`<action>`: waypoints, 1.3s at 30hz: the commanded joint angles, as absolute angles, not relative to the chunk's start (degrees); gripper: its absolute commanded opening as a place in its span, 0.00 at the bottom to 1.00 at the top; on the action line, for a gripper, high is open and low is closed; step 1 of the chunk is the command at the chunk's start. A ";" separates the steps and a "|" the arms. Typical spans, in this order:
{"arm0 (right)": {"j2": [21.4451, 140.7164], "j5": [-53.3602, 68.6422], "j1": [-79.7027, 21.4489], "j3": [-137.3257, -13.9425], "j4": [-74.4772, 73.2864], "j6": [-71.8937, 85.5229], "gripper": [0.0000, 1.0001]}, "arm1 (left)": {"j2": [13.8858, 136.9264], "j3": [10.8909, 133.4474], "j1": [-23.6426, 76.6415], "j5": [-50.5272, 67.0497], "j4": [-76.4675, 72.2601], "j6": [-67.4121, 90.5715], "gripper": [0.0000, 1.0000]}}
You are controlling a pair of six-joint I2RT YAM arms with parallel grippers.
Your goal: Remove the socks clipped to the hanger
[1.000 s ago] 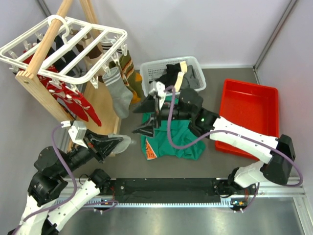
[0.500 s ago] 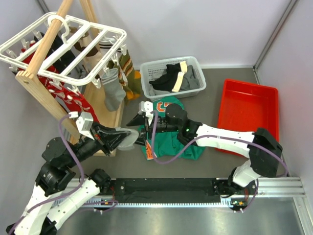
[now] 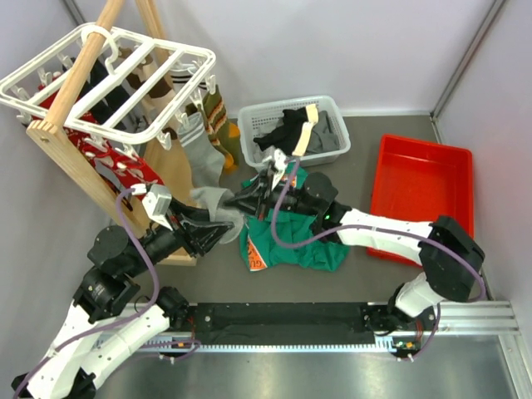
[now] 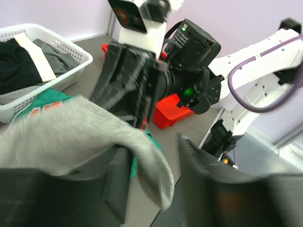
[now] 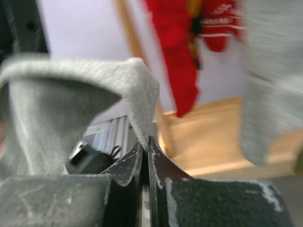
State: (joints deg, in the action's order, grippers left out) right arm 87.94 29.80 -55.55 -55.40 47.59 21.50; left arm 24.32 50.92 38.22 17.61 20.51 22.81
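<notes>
- Grey and free of any clip, one sock (image 3: 212, 200) hangs in the air between the two grippers. It is high above the table, just right of the rack (image 3: 75, 158) and left of the shirt (image 3: 291, 241).
- Right gripper (image 3: 242, 202) is clenched on a fold of that sock's edge. Its wrist view shows the fingertips (image 5: 123, 165) pressed together with grey cloth pinched between them.
- Left gripper (image 3: 222, 226) has its jaws parted. In its wrist view the sock's end droops into the gap, lying against one finger (image 4: 113, 189) and clear of the other.
- The two grippers are nearly tip to tip, the left reaching in from the near left and the right from the right.
- Hanger (image 3: 125, 79) hangs tilted on the rack at the far left, above and left of the grippers.
- Clipped along its right edge are a banded sock (image 3: 198, 145), just above the held one, and a striped sock (image 3: 218, 125) beside it.
- Red socks (image 3: 125, 170) dangle under the hanger against the rack, and black socks (image 3: 112, 100) show dark behind the slats.
- The green shirt lies crumpled on the table (image 3: 332, 287) under the right arm.
- Basket (image 3: 332, 104) of dark and cream clothes stands behind the shirt, with a tray (image 3: 424, 195), red, off to the right.
</notes>
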 commanded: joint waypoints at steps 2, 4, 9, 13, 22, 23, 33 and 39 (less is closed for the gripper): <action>78.69 14.98 -49.14 -62.29 26.06 27.08 0.00 | 23.30 49.93 38.32 14.16 17.84 20.49 0.64; 76.21 11.36 -46.77 -63.71 18.76 23.57 0.00 | 22.07 48.35 38.32 12.75 17.84 19.78 0.98; 68.38 -6.91 -42.72 -70.38 -4.43 17.42 0.00 | 21.53 46.15 38.32 10.20 19.24 17.23 0.99; 67.68 -22.57 -37.90 -82.23 -25.71 15.21 0.00 | 21.53 44.83 38.32 7.40 19.51 15.82 0.99; 62.58 -27.68 -11.79 -78.07 -35.87 17.23 0.00 | 21.88 40.52 38.32 4.38 19.42 9.94 0.99; 62.49 -27.25 -10.30 -77.09 -35.34 16.97 0.00 | 22.23 40.08 38.32 5.70 19.25 9.58 0.99; 71.80 -33.92 -0.27 -66.71 -34.62 18.45 0.00 | 21.27 35.86 38.32 3.34 18.45 9.14 0.99; 77.59 -31.74 1.93 -66.44 -35.84 18.46 0.17 | 20.21 34.98 38.32 2.99 18.37 9.14 0.99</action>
